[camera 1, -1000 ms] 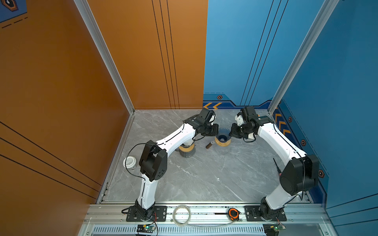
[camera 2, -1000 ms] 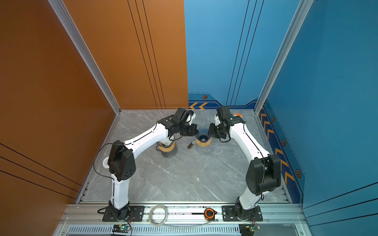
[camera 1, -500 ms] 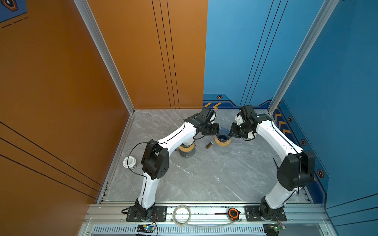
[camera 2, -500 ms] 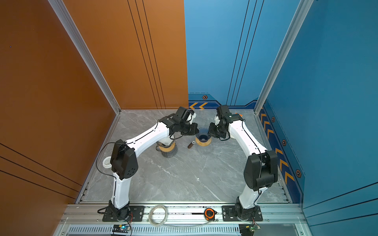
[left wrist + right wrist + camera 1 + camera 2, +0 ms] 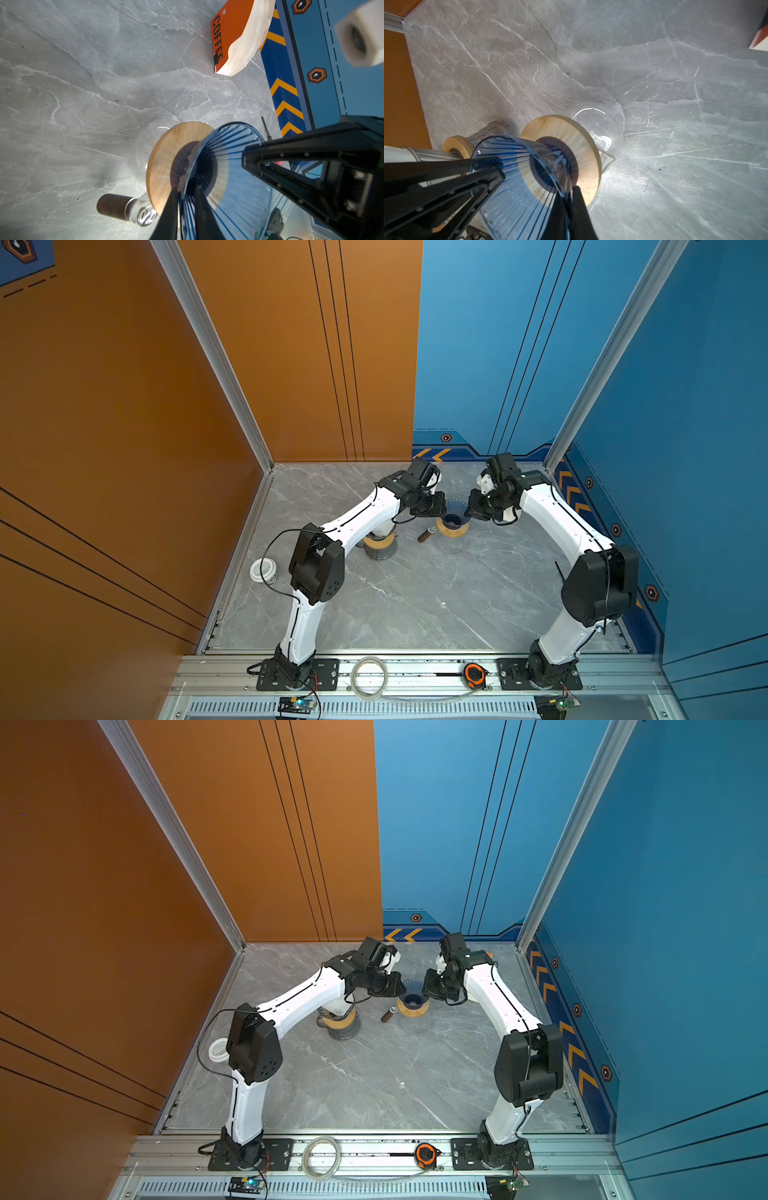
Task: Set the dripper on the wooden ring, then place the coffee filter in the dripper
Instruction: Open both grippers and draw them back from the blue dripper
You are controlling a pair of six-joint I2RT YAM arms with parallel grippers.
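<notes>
Coffee filters [image 5: 255, 35] are lying in their orange pack [image 5: 226, 31] on the surface [image 5: 83, 83], well apart from the blue glass dripper [image 5: 453, 510] near mid-frame in both top views. Left gripper [image 5: 186, 188] and right gripper [image 5: 568, 190] are pinching its rim narrowly; no filter is sitting inside yet.
</notes>
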